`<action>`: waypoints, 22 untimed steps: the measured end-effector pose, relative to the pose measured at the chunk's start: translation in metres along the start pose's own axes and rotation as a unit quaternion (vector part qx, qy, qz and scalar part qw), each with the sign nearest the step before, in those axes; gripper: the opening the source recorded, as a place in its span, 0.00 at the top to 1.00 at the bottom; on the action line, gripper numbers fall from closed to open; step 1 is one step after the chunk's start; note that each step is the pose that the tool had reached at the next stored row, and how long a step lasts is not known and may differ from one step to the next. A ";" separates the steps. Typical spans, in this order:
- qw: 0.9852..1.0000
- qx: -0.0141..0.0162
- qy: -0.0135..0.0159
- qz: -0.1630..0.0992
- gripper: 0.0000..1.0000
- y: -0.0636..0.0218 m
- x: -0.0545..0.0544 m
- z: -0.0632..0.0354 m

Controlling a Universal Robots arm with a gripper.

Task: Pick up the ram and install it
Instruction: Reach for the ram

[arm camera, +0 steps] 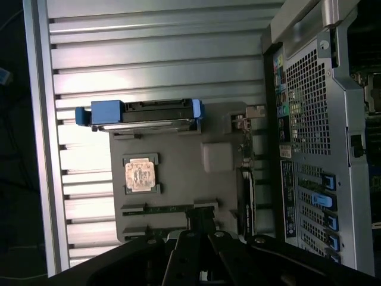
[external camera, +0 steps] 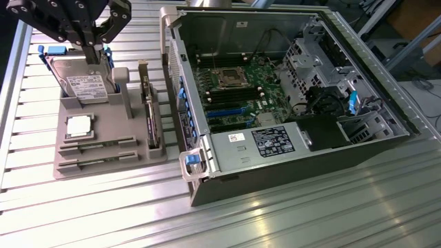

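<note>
While the gripper [external camera: 95,56] hangs high above the middle of the grey parts tray, which has the upright hard drive [external camera: 86,85] at one end, its jaws stand fully closed with nothing between them. The ram [external camera: 96,146] sits on edge in a slotted holder at the tray's opposite end, just beside the CPU [external camera: 79,125], with its top edge exposed so that fingers can pinch it. It is untouched and well apart from the gripper. The computer case [external camera: 276,178] lies on its side with the panel off, to the exterior view's right of the tray, so the motherboard [external camera: 255,98] and its memory slots face upward for insertion
</note>
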State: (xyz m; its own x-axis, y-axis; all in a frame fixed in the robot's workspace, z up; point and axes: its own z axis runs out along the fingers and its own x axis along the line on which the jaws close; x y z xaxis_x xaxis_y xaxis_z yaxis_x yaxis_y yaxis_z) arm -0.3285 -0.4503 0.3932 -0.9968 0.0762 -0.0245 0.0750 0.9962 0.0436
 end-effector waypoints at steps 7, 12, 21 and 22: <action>1.000 0.000 0.000 0.000 0.89 -0.0061 0.000 -0.0002; 1.000 0.001 0.000 0.000 0.89 -0.0099 -0.001 -0.0004; 1.000 0.001 0.000 0.000 0.89 -0.0161 -0.001 -0.0006; 1.000 0.001 0.000 0.000 0.89 -0.0171 -0.001 -0.0006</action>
State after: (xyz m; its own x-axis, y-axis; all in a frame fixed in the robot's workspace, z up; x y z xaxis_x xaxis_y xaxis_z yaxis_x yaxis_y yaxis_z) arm -0.3285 -0.4675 0.3931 -0.9968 0.0762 -0.0246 0.0751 0.9963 0.0422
